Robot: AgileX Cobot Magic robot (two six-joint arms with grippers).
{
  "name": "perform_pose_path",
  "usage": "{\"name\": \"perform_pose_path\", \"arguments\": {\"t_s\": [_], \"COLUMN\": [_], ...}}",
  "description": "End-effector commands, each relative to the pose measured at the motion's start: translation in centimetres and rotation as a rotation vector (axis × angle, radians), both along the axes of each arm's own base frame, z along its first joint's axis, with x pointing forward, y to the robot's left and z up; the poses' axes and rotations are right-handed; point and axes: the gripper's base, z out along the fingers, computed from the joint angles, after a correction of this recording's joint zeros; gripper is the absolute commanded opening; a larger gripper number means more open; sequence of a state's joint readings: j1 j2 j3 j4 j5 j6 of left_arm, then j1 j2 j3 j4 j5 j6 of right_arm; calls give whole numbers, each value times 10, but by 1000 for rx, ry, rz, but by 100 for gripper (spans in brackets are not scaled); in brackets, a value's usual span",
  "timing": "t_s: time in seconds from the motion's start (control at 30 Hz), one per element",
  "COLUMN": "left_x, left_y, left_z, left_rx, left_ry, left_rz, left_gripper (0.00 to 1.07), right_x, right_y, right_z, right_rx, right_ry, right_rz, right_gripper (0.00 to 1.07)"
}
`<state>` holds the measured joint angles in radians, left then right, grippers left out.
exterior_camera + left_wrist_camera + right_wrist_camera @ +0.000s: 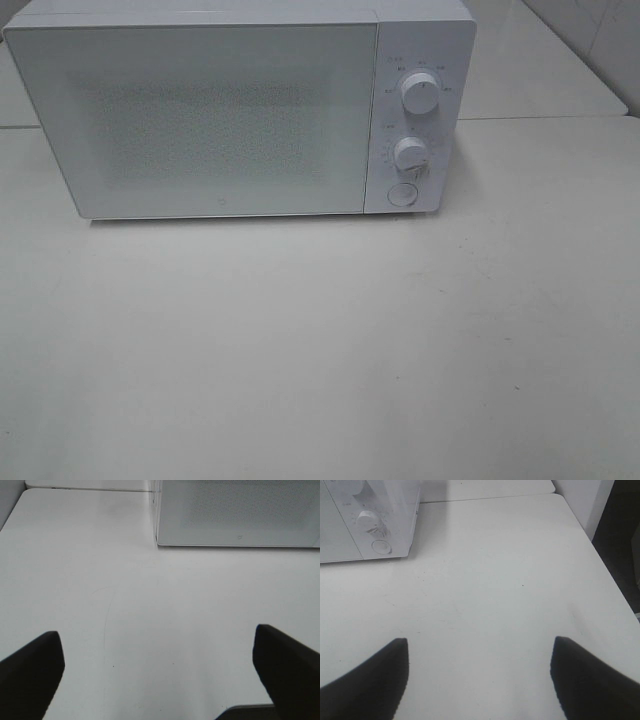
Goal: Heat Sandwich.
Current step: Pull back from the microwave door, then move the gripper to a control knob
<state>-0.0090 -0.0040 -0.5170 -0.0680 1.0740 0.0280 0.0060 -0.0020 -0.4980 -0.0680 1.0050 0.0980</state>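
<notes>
The sandwich: I can't tell where it is, no view shows it. What I do see is a white box-shaped microwave oven (220, 110) at twelve o'clock on the white counter (320, 350), its frosted door (200, 120) shut. Down the oven's three o'clock side run a round white upper dial (421, 92), a lower dial (411, 153) and a round button (402, 194). The left tool (157, 632) hovers over the counter in front of the door, dark fingers wide apart, nothing between them. The right tool (480, 640) is apart too, gripping nothing, over the counter near the dial end.
</notes>
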Motion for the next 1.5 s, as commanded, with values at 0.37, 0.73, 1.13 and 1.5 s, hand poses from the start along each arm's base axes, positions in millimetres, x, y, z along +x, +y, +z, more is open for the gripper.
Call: {"name": "perform_pose_path", "arguments": {"t_s": [0.37,0.73,1.13,1.5], "left_x": [-4,-4,-4,-4], "left_y": [0,0,0,0], "left_z": [0,0,0,0], "left_rx": [-7,-7,-7,-7], "left_ry": [-27,-27,-27,-27], "left_rz": [8,8,8,8], "left_gripper": [97,97,97,97], "right_x": [-2,-1,62,122], "right_y": [1,0,2,4], "right_z": [0,20,36,36], "right_rx": [4,-19,-20,-6], "right_ry": [-24,-141,-123,-129], "right_rz": [3,13,32,40], "right_gripper": [76,81,80,78]}}
